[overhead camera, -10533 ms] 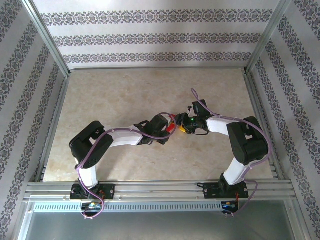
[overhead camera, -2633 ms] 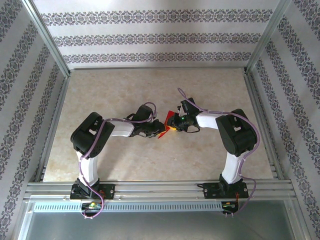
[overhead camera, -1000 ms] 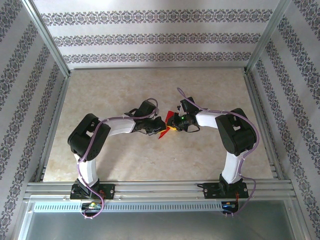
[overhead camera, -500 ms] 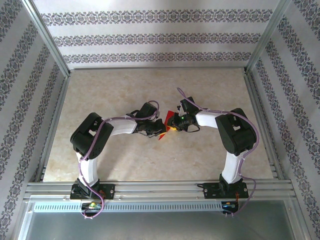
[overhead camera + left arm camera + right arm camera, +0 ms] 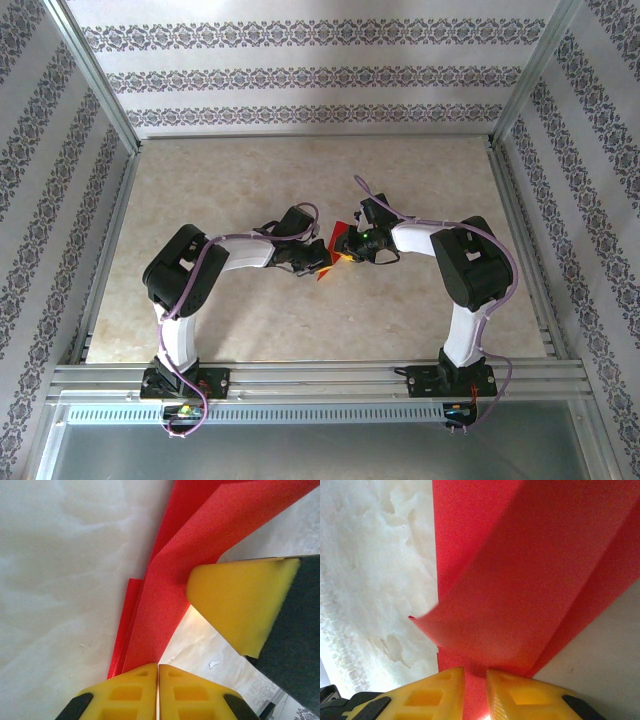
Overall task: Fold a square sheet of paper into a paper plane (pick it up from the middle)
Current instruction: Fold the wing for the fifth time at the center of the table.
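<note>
The square sheet of paper [image 5: 325,268] is bright red and folded into a narrow creased strip at the middle of the table. My left gripper [image 5: 316,258] meets it from the left and my right gripper [image 5: 345,252] from the right. In the left wrist view my left gripper [image 5: 158,666] is shut, and the paper [image 5: 170,595] runs under its tips, with a yellow right fingertip [image 5: 235,605] against the fold. In the right wrist view my right gripper [image 5: 475,672] is part open around the paper [image 5: 520,570], from which a flap rises.
The pale marbled tabletop [image 5: 420,170] is walled by aluminium frame posts and patterned panels on three sides. A metal rail [image 5: 320,378] with both arm bases runs along the near edge.
The left arm has shifted slightly, its elbow swinging a little right. The paper and both grippers stay together at the same spot.
</note>
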`<state>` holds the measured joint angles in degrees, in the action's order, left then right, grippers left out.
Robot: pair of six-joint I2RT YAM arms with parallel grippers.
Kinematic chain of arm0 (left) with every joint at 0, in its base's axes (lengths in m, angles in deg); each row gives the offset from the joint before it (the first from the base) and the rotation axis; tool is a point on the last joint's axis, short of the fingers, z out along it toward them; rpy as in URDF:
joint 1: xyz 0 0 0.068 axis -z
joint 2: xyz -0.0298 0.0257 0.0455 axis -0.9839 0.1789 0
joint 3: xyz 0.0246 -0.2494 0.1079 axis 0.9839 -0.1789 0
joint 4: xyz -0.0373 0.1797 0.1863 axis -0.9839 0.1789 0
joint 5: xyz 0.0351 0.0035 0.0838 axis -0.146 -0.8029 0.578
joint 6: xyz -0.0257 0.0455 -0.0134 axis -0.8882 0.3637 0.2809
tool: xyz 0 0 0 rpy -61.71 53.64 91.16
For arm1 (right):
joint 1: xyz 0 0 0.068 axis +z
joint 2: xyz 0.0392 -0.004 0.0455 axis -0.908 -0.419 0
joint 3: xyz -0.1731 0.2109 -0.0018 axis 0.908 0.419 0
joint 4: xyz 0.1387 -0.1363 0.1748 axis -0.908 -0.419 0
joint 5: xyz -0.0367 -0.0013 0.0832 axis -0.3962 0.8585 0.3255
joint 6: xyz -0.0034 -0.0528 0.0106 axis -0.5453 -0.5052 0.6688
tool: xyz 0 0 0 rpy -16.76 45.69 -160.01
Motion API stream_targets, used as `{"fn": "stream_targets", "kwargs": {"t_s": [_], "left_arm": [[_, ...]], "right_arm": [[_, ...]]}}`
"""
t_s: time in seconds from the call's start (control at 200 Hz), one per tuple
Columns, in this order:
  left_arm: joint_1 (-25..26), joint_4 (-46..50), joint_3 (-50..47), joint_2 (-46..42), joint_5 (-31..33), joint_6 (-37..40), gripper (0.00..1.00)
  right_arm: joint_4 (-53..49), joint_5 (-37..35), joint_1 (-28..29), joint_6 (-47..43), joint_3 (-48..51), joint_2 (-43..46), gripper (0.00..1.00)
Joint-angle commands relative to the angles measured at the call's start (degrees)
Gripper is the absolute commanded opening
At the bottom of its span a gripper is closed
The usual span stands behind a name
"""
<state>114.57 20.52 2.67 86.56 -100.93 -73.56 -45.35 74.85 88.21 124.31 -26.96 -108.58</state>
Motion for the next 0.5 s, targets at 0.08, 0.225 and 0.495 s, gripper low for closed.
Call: {"fn": "stream_targets", "kwargs": {"t_s": [0.08, 0.225, 0.495], "left_arm": [[0.61, 3.61, -0.85, 1.56, 0.75, 1.24, 0.1], [0.73, 4.26, -0.73, 2.02, 0.89, 1.46, 0.09], [0.99, 8.37, -1.06, 3.57, 3.42, 2.98, 0.09]], "right_arm": [[-4.72, -4.03, -0.66, -1.49, 0.5, -3.53, 0.25], [-4.79, -4.07, -0.66, -1.53, 0.61, -3.6, 0.25], [-4.99, -4.1, -0.66, -1.4, 0.58, -3.84, 0.25]]}}
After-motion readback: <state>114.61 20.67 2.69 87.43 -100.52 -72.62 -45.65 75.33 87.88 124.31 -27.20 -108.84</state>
